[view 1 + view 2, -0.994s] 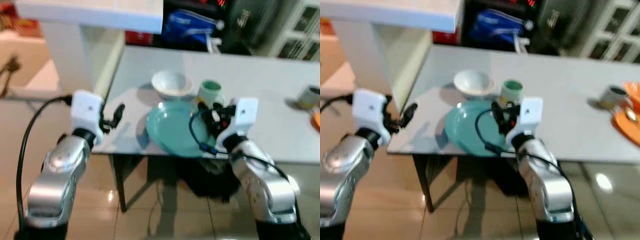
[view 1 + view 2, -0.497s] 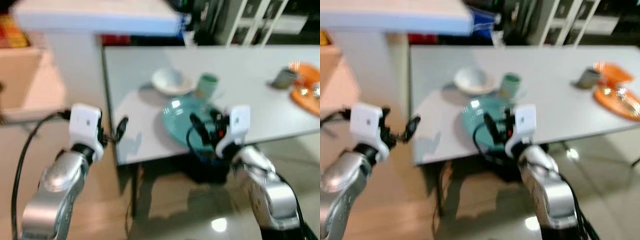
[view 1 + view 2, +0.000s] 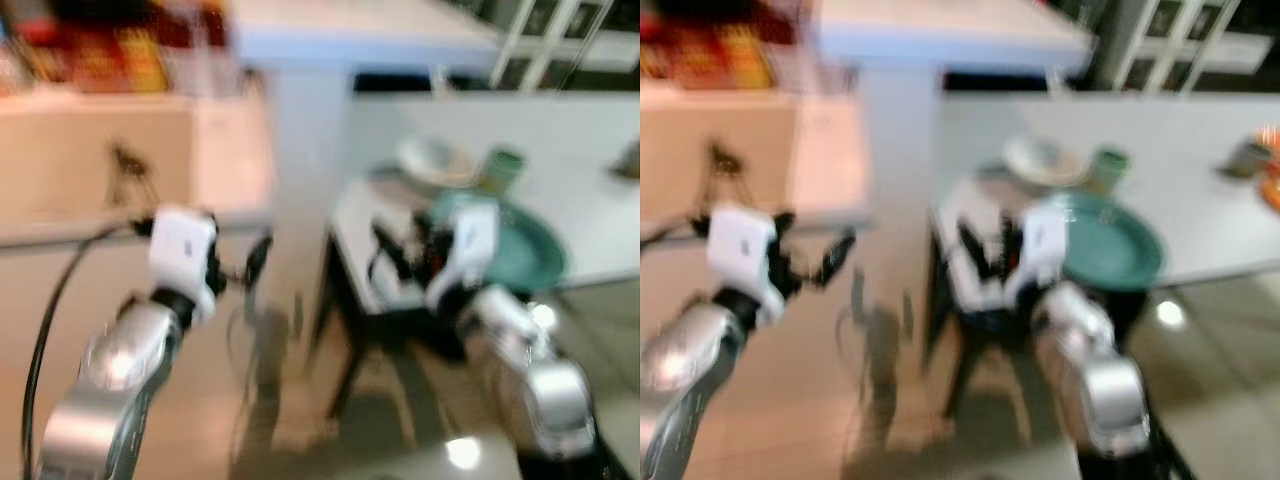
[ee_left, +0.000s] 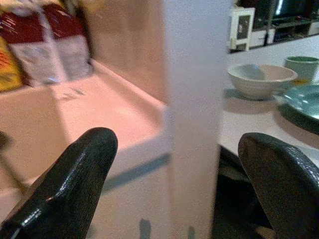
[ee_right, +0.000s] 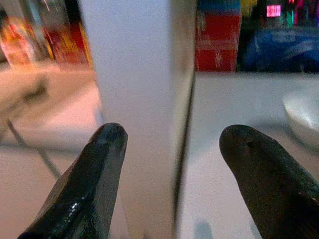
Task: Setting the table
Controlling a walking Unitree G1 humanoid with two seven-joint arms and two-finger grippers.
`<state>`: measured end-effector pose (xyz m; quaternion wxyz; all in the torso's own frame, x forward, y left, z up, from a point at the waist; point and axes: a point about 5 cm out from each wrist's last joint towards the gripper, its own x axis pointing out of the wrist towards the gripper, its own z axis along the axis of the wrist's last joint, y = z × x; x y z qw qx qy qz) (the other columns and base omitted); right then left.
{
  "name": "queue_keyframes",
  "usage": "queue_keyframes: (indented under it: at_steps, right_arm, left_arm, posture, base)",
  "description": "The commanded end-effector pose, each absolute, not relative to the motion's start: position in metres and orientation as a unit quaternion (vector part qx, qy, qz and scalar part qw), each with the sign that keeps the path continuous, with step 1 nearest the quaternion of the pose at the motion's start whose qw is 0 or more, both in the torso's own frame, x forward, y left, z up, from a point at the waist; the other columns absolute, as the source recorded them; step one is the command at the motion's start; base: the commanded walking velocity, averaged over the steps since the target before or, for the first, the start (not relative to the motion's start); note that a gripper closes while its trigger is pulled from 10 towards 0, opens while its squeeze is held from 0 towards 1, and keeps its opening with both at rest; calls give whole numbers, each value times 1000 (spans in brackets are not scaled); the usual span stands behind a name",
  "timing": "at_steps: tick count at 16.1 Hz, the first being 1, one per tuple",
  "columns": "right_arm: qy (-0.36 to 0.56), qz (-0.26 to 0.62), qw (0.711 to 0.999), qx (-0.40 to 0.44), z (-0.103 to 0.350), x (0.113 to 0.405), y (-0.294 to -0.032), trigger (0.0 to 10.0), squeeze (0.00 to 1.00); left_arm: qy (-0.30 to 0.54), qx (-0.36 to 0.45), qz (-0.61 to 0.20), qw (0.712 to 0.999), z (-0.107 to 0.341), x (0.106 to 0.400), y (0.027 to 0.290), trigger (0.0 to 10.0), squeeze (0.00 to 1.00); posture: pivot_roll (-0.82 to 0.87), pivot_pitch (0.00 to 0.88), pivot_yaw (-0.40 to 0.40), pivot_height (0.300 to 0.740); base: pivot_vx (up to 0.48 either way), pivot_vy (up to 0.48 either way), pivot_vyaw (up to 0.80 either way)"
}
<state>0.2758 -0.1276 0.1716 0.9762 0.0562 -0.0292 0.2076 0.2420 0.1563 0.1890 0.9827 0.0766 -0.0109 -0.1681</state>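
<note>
Right now I have both arms raised in front of me with nothing held. My left gripper (image 3: 250, 265) hangs over bare floor (image 3: 250, 400), fingers spread wide with empty air between them in its wrist view. My right gripper (image 3: 405, 250) sits just at the near edge of the table (image 3: 600, 140), fingers likewise spread and empty. The head views are badly blurred, so I take it I am mid-turn or mid-step rather than reaching.

Just beyond the right gripper lies the plate (image 3: 520, 250), teal, close to the table's near edge. Behind it stand the bowl (image 4: 261, 79), white, and the cup (image 4: 301, 67), green, near each other on the pale grey top.

I judge this a walking step between placements: plate, bowl and cup look already set down. Next I would need to steady the view before fetching or reaching for anything.

A white pillar (image 4: 194, 99) stands at the table's corner, between my grippers. Farther off, a low pinkish ledge (image 3: 100, 160) carries colourful packets (image 4: 45, 45), and white cabinets (image 3: 1170, 40) stand behind the table.
</note>
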Motion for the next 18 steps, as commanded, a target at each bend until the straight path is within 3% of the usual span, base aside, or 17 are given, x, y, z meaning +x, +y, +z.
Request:
queue_keyframes:
  at_steps: [1, 3, 8, 11, 18]
  right_arm:
    - [-25, 186, 980, 59, 169, 275, -140, 10000, 0]
    - [-34, 189, 980, 61, 172, 275, -140, 10000, 0]
    - [-31, 192, 980, 32, 178, 280, -141, 10000, 0]
    - [-26, 218, 976, 15, 178, 280, -135, 10000, 0]
    - [-18, 172, 985, -23, 189, 292, -155, 10000, 0]
  left_arm:
    - [-37, 77, -191, 978, 200, 240, 147, 10000, 0]
    - [-43, 84, -183, 978, 204, 244, 147, 10000, 0]
    - [-60, 85, -139, 985, 213, 256, 152, 10000, 0]
    - [-59, 90, -142, 984, 213, 255, 152, 10000, 0]
    - [-47, 98, -167, 980, 208, 254, 145, 10000, 0]
  posture:
    - [38, 0, -53, 740]
    - [37, 0, -49, 740]
    - [32, 0, -41, 740]
    - [37, 0, -47, 740]
    - [29, 0, -46, 740]
  base:
    - [0, 480, 0]
    - [0, 480, 0]
    - [0, 0, 160]
    - [381, 0, 800]
    - [410, 0, 0]
